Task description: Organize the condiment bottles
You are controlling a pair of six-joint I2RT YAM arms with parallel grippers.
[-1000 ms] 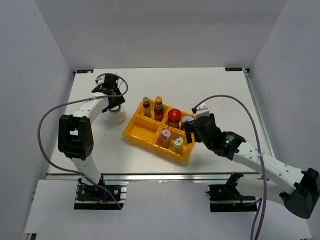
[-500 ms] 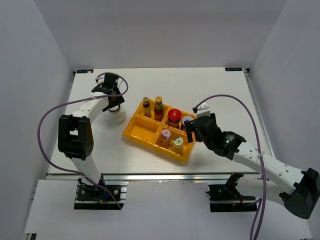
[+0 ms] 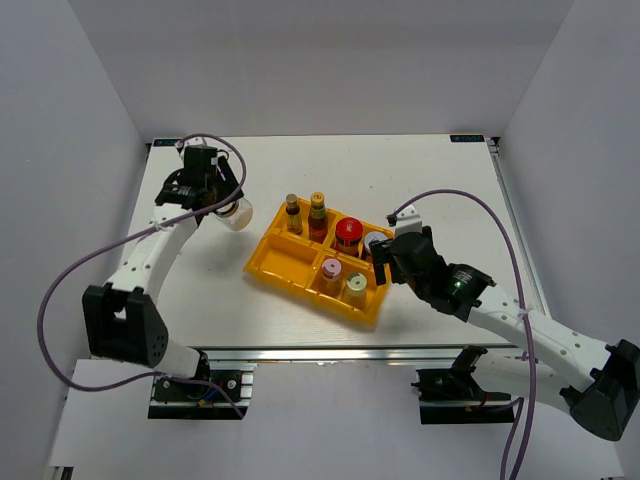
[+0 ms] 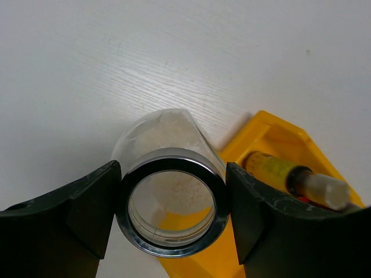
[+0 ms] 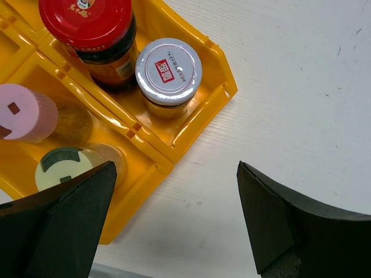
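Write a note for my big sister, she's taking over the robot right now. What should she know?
Left gripper: shut on the glass jar of white stuff, held tipped on its side beside the yellow tray.
Right gripper: open and empty, by the tray's other end.
Done: six are in the tray: two slim bottles, red-capped jar, silver-lidded jar, pink-capped bottle, pale-yellow-capped bottle.
Left: the glass jar goes in. The near-left compartment looks free.
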